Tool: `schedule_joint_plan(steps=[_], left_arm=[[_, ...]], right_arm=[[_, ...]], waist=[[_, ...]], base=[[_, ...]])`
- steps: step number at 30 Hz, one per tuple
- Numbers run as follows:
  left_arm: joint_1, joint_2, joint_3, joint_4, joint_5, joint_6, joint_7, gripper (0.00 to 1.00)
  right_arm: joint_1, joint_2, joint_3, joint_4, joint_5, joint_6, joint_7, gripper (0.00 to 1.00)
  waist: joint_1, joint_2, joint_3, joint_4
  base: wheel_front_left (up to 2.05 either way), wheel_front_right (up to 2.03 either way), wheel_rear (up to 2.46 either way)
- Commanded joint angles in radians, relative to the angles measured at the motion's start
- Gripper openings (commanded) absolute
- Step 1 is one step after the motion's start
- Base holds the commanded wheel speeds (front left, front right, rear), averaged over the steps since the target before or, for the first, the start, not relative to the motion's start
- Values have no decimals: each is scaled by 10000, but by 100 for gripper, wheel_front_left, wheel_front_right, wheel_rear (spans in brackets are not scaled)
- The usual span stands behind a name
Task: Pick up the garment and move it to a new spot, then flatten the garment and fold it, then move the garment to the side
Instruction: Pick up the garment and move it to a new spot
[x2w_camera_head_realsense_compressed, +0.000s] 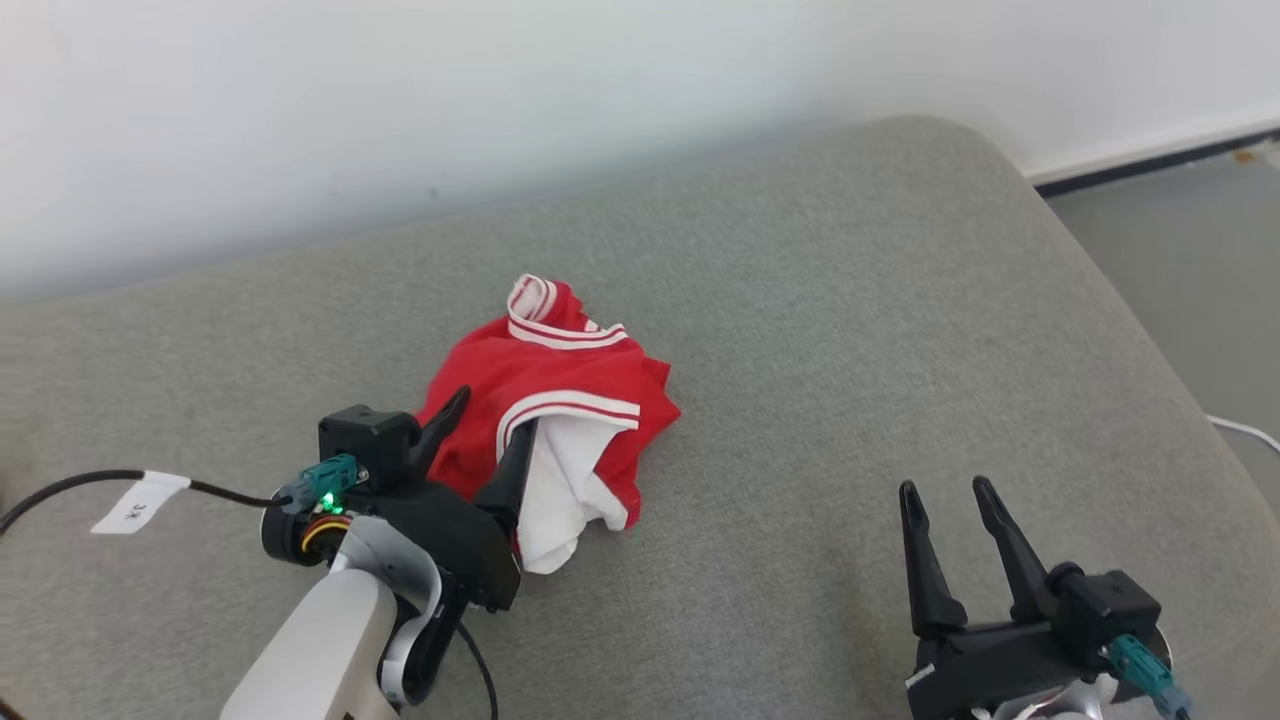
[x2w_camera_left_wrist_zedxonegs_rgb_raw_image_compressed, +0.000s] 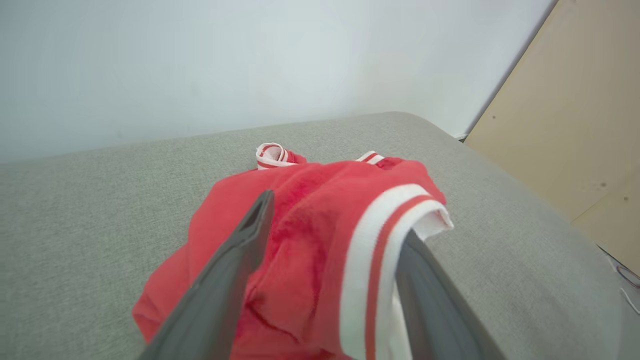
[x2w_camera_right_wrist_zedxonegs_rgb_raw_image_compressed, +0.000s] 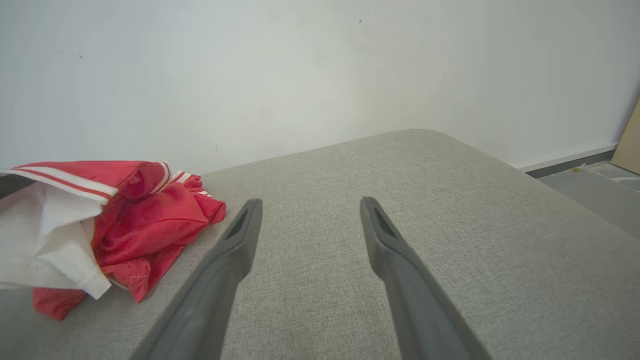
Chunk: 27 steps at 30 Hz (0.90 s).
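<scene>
Garment: red, white-striped trim, white lining turned out. It lies crumpled in a heap near the middle of the grey cushion, resting on it and not lifted.

Left gripper: over the cushion's middle, at the near edge of the heap. Fingers spread, cloth bunched between them but not pinched. One finger lies over the red cloth, the other against the striped hem.

Right gripper: fingers spread, holding nothing, over bare cushion toward its near right part, well apart from the heap.

Progress (judgement): early. Whether this is the new spot cannot be told. Flattening, folding and moving it aside all remain to be done.
</scene>
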<state>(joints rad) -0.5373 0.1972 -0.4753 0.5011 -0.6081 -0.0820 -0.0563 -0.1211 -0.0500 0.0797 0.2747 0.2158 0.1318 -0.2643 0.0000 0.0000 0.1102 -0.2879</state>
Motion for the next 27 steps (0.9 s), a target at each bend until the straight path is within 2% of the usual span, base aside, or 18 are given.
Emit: schedule_joint_plan(steps=[1, 6, 13, 18, 22, 27], left_arm=[[-85, 4, 48, -105, -66, -15, -84, 100], [123, 280, 203, -625, -133, 210, 15, 100], [1197, 612, 233, -1159, -365, 402, 191, 100], [2082, 967, 614, -1751, -417, 682, -567, 100], [2650, 1477, 1167, -2220, -183, 1058, -1399, 100], [3432, 2011, 1638, -2648, 202, 1401, -1902, 100]], right_arm=[[64, -5, -4, -2, -107, -21, -2, 100], [243, -12, -59, -21, -126, -21, -2, 100], [361, -12, -113, -15, -115, -21, -3, 100], [361, -7, -153, -169, -116, -21, -2, 100], [315, -12, -267, -259, -179, -21, -2, 100], [423, -10, -465, -339, -363, -21, -2, 100]], waist=[[0, 0, -394, 396], [0, 0, -630, 841], [0, 0, -714, 1340], [0, 0, -645, 1628], [0, 0, -621, 1796], [0, 0, -739, 1978]], base=[[0, 0, 0], [0, 0, 0], [0, 0, 0], [0, 0, 0], [0, 0, 0], [0, 0, 0]])
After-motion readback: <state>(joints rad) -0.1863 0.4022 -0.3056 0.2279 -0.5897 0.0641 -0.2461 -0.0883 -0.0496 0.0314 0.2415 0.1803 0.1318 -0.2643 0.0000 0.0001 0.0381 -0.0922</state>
